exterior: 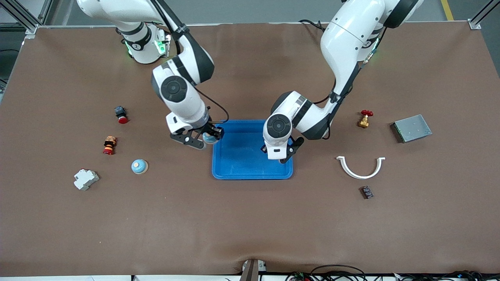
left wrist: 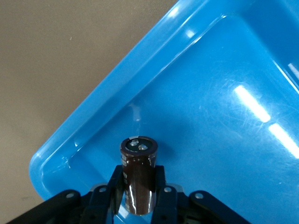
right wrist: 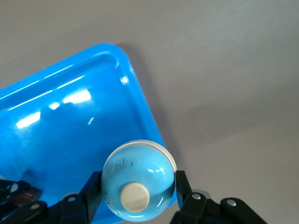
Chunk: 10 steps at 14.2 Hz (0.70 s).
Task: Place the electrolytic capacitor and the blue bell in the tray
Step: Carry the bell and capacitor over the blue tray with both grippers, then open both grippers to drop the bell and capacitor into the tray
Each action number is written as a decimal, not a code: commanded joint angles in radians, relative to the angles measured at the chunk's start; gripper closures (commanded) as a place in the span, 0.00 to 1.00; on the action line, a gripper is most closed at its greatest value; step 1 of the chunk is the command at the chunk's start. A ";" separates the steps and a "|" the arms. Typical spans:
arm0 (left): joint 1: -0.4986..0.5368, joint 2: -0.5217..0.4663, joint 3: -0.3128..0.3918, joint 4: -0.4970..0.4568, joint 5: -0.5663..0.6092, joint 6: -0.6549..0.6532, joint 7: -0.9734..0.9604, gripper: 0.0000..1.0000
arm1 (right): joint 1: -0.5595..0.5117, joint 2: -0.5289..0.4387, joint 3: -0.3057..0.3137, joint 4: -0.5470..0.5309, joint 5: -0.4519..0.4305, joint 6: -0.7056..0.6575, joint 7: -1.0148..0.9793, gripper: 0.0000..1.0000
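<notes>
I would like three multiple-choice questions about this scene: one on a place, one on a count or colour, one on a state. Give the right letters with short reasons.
1. Where is the left hand?
A. over the blue tray
B. over the white curved clip
C. over the grey metal box

2. How many blue bells show in the front view?
A. one
B. two
C. three

3. What does the right hand hold?
A. nothing
B. a red valve
C. a blue bell

Answers:
1. A, the left wrist view shows the tray's floor under the electrolytic capacitor that this hand grips.
2. B, one in the right hand at the tray's rim, a second bell on the table toward the right arm's end.
3. C, its fingers press both sides of the bell.
</notes>
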 commanded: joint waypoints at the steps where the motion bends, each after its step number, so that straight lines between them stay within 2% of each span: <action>1: -0.023 -0.002 0.011 0.008 0.010 0.000 -0.009 0.29 | 0.043 0.025 -0.016 -0.031 0.000 0.093 0.067 1.00; 2: -0.034 -0.004 0.013 0.008 0.027 0.000 -0.009 0.00 | 0.057 0.035 -0.016 -0.047 0.000 0.139 0.078 1.00; 5: -0.040 -0.016 0.014 0.011 0.047 -0.018 -0.002 0.00 | 0.111 0.095 -0.023 -0.055 -0.032 0.204 0.153 1.00; 7: -0.020 -0.053 0.020 0.017 0.078 -0.053 0.018 0.00 | 0.131 0.140 -0.023 -0.054 -0.109 0.256 0.242 1.00; 9: 0.031 -0.120 0.019 0.017 0.112 -0.122 0.120 0.00 | 0.138 0.183 -0.022 -0.048 -0.190 0.300 0.329 1.00; 10: 0.058 -0.149 0.019 0.017 0.113 -0.155 0.185 0.00 | 0.138 0.199 -0.020 -0.045 -0.201 0.322 0.351 1.00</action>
